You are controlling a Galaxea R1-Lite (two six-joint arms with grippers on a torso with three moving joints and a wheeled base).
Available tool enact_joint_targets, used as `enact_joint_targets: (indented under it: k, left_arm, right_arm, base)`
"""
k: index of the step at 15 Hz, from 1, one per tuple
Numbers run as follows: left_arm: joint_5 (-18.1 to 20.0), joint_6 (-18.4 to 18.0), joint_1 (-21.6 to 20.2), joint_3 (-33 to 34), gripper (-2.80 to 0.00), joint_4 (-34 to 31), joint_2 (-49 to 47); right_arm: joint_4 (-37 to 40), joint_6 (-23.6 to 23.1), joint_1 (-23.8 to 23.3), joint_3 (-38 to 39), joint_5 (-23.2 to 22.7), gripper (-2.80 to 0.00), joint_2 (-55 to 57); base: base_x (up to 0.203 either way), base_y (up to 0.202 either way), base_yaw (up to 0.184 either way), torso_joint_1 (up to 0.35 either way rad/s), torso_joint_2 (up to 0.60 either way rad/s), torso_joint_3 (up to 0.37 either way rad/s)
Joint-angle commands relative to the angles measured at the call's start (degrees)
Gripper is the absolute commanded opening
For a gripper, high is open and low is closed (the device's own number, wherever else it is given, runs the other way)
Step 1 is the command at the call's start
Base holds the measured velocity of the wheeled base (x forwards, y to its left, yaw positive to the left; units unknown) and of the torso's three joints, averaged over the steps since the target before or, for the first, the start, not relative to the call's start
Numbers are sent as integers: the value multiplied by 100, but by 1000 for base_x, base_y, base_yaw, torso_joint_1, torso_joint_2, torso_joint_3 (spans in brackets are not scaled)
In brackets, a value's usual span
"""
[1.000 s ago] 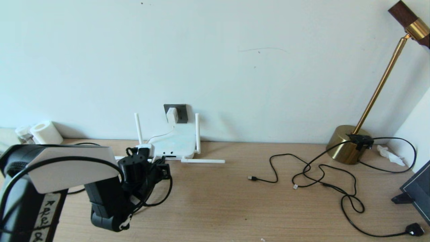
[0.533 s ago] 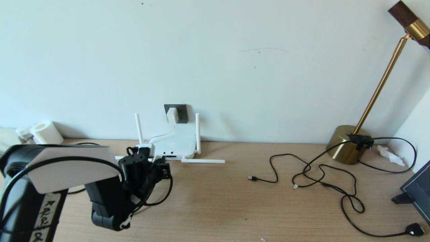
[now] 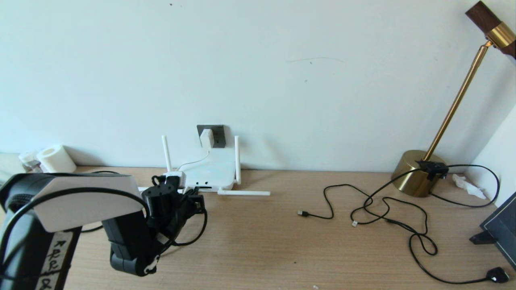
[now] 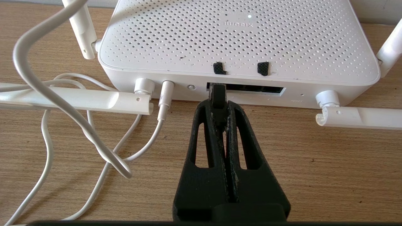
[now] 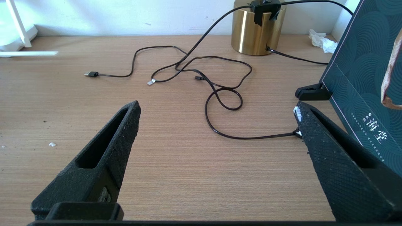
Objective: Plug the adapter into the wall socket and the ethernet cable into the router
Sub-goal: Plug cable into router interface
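Gripping the ethernet cable (image 4: 218, 94) by its black plug, the left claw (image 4: 220, 108) holds it at the dark port slot on the router (image 4: 238, 47), its jaws closed tight on the plug. The adapter (image 3: 206, 138) sits in the wall socket (image 3: 217, 135) above the router, its white cord (image 4: 62, 106) running down to the router's edge. Over the desk (image 5: 176, 163), the right claw (image 5: 216, 116) hangs wide open near loose black cables (image 5: 226, 94).

White adapter (image 3: 206, 138) in wall socket (image 3: 217, 135)
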State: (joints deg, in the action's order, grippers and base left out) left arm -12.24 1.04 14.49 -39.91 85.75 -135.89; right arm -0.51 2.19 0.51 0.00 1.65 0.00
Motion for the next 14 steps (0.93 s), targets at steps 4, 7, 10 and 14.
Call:
enact_joint_targets:
  k: [4, 7, 10, 14]
  left_arm:
    - [-7, 2, 1, -8, -280, 47, -8]
    - [-7, 2, 1, -8, -280, 47, -43]
    - [-6, 2, 1, -8, -280, 47, -43]
    - [2, 2, 1, -1, -280, 47, -61]
  right_arm:
    - [-2, 0, 2, 0, 2, 0, 9]
    - [-2, 0, 2, 0, 2, 0, 0]
    - [-2, 0, 2, 0, 2, 0, 0]
    - [-2, 0, 2, 0, 2, 0, 0]
  base:
    - [0, 0, 0, 0, 0, 0]
    - [0, 0, 0, 0, 0, 0]
    - [0, 0, 0, 0, 0, 0]
    - [0, 0, 0, 0, 0, 0]
